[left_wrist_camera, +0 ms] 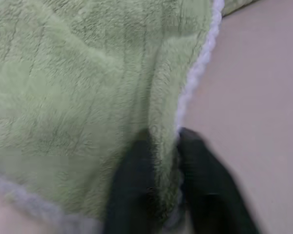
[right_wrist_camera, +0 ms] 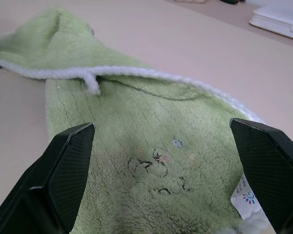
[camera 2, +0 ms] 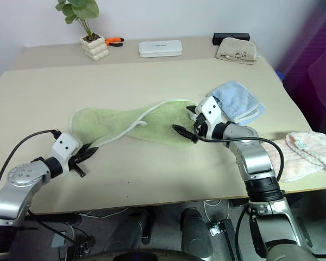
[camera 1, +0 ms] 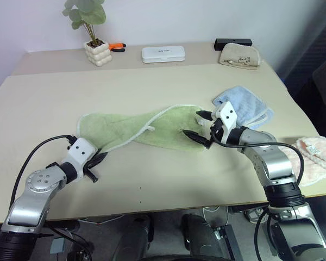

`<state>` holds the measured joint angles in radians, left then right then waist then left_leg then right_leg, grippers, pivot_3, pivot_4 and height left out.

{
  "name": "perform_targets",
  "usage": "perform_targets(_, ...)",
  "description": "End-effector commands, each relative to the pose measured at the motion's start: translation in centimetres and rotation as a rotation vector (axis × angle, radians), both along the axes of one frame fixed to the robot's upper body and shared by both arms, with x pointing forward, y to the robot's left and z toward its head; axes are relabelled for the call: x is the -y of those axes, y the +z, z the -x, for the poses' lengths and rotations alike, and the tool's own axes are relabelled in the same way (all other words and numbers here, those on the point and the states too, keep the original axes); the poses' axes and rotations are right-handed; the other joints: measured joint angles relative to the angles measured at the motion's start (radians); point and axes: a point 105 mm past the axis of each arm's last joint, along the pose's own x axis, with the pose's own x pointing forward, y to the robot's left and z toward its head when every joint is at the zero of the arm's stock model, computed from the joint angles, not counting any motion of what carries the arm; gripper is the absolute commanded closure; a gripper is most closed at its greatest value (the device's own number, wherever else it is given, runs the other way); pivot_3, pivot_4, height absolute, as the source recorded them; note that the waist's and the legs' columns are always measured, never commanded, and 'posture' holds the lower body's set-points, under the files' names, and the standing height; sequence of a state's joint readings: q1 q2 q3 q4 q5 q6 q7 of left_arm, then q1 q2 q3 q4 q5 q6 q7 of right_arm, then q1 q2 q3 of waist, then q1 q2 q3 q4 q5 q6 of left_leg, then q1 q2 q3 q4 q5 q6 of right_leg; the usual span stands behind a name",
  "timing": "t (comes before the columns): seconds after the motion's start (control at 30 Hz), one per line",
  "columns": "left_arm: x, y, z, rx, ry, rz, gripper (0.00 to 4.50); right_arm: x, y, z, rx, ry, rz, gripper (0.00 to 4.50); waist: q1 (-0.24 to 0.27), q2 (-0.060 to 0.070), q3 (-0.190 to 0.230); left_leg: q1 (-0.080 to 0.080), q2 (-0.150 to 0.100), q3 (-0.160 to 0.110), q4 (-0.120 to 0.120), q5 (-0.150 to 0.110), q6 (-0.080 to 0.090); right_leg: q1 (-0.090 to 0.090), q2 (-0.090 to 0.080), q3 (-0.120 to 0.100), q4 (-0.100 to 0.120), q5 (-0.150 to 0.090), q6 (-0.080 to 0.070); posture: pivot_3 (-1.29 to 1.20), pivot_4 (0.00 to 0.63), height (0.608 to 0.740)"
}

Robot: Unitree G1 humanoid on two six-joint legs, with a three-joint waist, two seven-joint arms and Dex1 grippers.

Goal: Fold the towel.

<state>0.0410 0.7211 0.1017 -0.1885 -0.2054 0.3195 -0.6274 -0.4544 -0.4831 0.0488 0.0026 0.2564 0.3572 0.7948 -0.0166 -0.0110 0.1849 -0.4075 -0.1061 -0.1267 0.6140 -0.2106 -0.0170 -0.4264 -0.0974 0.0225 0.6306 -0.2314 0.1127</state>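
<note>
Left end effector [camera 1: 98, 160] pinches the green towel [camera 1: 152, 128] at its white edge; right end effector [camera 1: 202, 129] gapes wide over it

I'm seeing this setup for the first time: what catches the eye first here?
The light green towel lies twisted across the middle of the table. The left gripper is shut on its near left edge, and the right gripper hangs open over its right end. A blue towel lies just behind that right gripper, a pink towel at the table's right edge.
</note>
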Motion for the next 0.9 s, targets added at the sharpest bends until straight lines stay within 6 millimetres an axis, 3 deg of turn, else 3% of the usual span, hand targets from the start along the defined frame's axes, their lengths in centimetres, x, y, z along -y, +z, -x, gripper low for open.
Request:
perform_targets(0.03, -2.1, 0.0, 0.4, 0.001, 0.075, -0.040, 4.44, 0.0, 1.9, -1.0, 0.071, -0.006, 0.025, 0.00, -0.001, 0.000, 0.000, 0.000, 0.000, 0.000, 0.000, 0.000, 0.000, 0.000, 0.000, 0.000, 0.000, 0.000, 0.000, 0.00, 0.150, 0.733)
perform_targets(0.2, -2.5, 1.1, 1.6, 0.018, 0.086, -0.038, 4.44, 0.9, 1.5, -4.8, 0.086, -0.085, 0.181, 0.00, -0.008, 0.000, 0.000, 0.000, 0.000, 0.001, 0.000, 0.000, 0.000, -0.001, 0.000, 0.001, 0.000, 0.000, 0.000, 0.00, 0.150, 0.733)
perform_targets(0.33, -2.5, 1.2, 2.0, 0.012, 0.090, -0.041, 4.44, 1.0, 1.3, -6.1, 0.100, -0.085, 0.225, 0.00, 0.002, 0.000, 0.000, 0.000, 0.000, 0.001, -0.001, 0.000, 0.000, -0.001, 0.001, 0.000, 0.000, 0.000, 0.000, 0.00, 0.150, 0.733)
perform_targets(0.47, -2.4, 1.1, 2.3, 0.002, 0.093, -0.058, 4.44, 1.2, 0.4, -9.0, 0.072, -0.133, 0.328, 0.00, -0.003, 0.000, 0.000, 0.000, -0.001, 0.002, 0.000, 0.000, 0.000, 0.000, 0.001, 0.000, 0.000, 0.001, 0.000, 0.00, 0.150, 0.733)
perform_targets(0.67, -2.0, 1.4, 2.4, 0.010, 0.100, -0.051, 4.44, 1.2, 1.1, -9.7, 0.130, -0.088, 0.413, 0.00, -0.004, 0.000, 0.000, 0.000, 0.000, 0.001, -0.001, 0.000, 0.000, -0.001, 0.001, 0.000, 0.000, 0.001, 0.000, 0.00, 0.150, 0.733)
perform_targets(0.9, -2.1, 1.4, 2.6, 0.002, 0.103, -0.054, 4.44, 2.1, 1.7, -8.4, 0.179, 0.042, 0.477, 0.00, -0.004, 0.000, 0.001, 0.000, -0.001, 0.001, -0.001, 0.000, 0.000, -0.001, 0.001, 0.000, 0.000, 0.001, 0.000, 0.00, 0.150, 0.733)
